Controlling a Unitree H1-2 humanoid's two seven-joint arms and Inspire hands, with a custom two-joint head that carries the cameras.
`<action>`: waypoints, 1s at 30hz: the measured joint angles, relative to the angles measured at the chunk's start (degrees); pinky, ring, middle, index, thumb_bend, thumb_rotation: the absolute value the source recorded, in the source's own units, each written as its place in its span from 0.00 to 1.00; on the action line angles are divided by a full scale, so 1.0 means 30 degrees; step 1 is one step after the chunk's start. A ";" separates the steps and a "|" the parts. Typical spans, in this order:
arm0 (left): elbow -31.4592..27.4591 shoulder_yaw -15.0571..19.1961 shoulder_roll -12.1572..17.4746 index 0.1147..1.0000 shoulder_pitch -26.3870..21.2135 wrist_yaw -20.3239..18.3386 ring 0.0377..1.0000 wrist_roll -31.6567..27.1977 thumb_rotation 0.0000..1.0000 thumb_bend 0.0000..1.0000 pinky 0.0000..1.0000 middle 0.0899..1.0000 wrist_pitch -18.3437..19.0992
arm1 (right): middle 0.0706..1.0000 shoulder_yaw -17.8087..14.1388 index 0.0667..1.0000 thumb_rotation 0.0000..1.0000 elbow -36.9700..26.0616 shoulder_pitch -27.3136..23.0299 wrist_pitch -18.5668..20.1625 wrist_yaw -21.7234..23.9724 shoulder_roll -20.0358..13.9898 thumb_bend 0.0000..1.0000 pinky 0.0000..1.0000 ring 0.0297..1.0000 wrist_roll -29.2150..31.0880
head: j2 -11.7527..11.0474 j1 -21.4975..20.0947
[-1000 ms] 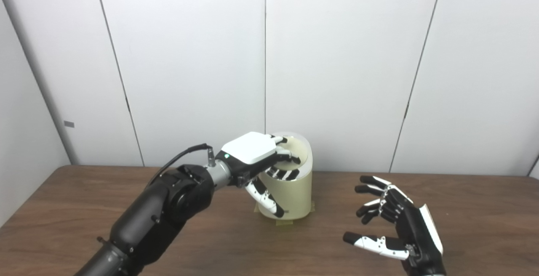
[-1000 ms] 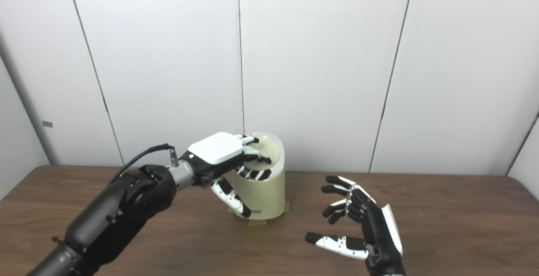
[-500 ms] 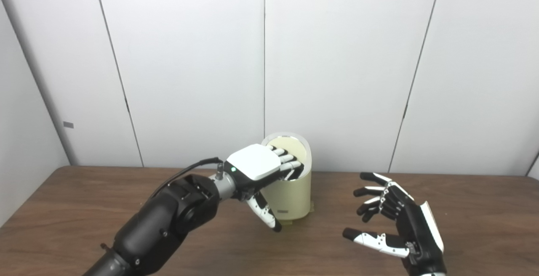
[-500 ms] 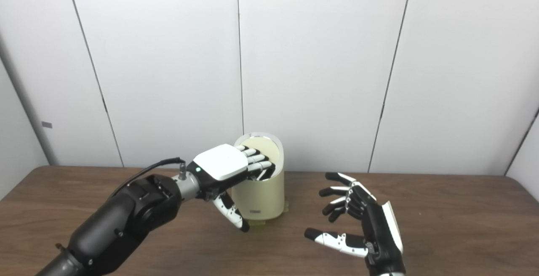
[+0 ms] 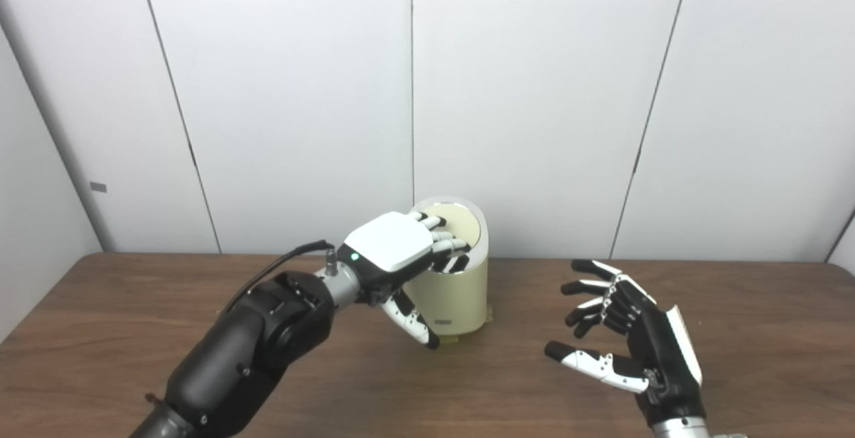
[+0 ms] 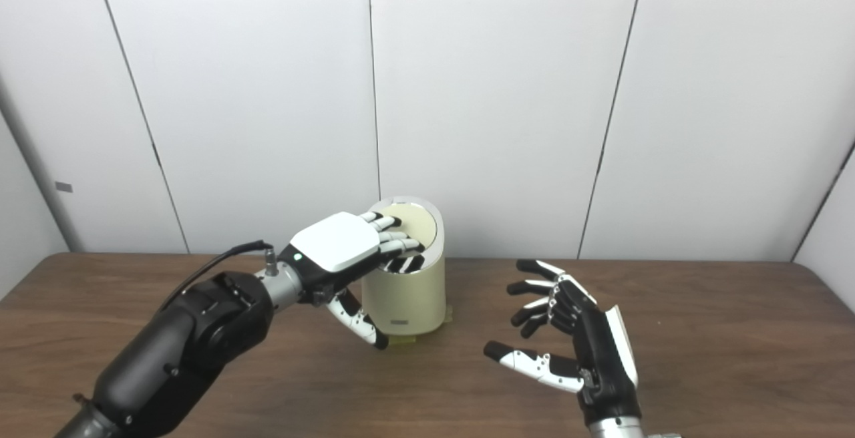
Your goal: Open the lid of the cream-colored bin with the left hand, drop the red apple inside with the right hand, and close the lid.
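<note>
- While no apple shows anywhere, appears to be the closing step: left hand [image 5: 394, 251], fingers spread, resting on lid [image 5: 461, 221] of cream bin [image 5: 454, 294], frame center.
- Right hand [image 5: 634, 344] wide, empty, lower right.
- Next: likely press lid flat, withdraw.

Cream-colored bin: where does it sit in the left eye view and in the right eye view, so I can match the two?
Left eye view: the cream-colored bin stands just right of picture centre, at the table's far edge.
Right eye view: the cream-colored bin stands just left of picture centre.
Shared landmark: the left hand rests on its top, fingers over the lid, in both views.
</note>
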 measured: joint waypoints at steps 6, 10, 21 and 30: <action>-0.0526 0.3773 -0.1504 1.00 0.0989 0.2590 1.00 -0.2825 0.32 0.84 0.97 0.98 0.0755 | 0.60 -0.0016 0.70 0.18 0.0010 0.0001 -0.0002 0.0002 0.0002 0.66 0.35 0.45 0.0072 | 0.0000 0.0029; -0.0908 0.6028 -0.2647 0.93 0.1780 0.3758 0.96 -0.6768 0.24 0.77 0.90 0.96 0.0747 | 0.60 -0.0034 0.70 0.14 0.0016 0.0017 -0.0002 0.0002 -0.0022 0.66 0.35 0.44 0.0070 | 0.0029 0.0000; -0.2704 0.8791 -0.4506 0.79 0.7492 0.4160 0.65 -1.4746 0.22 0.70 0.56 0.72 0.2555 | 0.67 -0.0143 0.70 0.10 0.0065 0.0078 -0.0005 0.0015 -0.0296 0.66 0.39 0.49 0.0136 | 0.0117 0.0234; -0.2609 0.9198 -0.5556 0.72 0.9705 0.4064 0.63 -1.8756 0.20 0.65 0.52 0.68 0.1421 | 0.72 -0.0076 0.71 0.19 0.0062 0.0219 0.0047 0.0186 -0.0614 0.71 0.45 0.58 0.0095 | 0.0263 0.0117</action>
